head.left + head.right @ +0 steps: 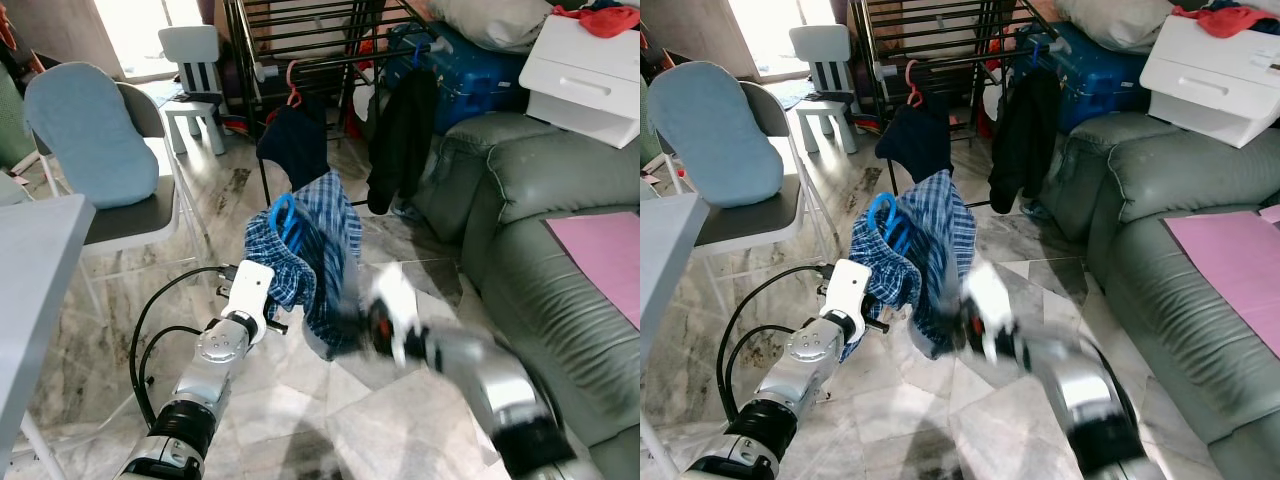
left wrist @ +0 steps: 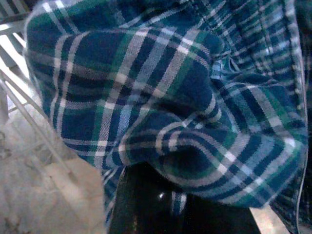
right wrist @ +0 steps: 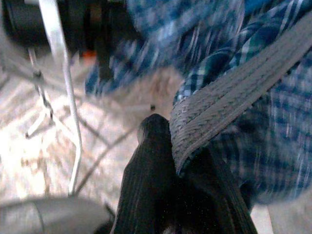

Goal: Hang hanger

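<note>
Both hands — left hand (image 1: 290,275), right hand (image 3: 168,141) — clamp the plaid shorts (image 1: 320,250).

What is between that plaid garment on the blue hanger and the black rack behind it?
Mostly open marble floor. The hanger with the plaid garment is held up in front of the rack. Two dark garments already hang on its near rail, with a free gap between them.

Daylight pours in from the window (image 1: 140,30) behind, blowing it out; my right arm (image 1: 470,370) smears with motion blur, and my right wrist view is soft.
</note>
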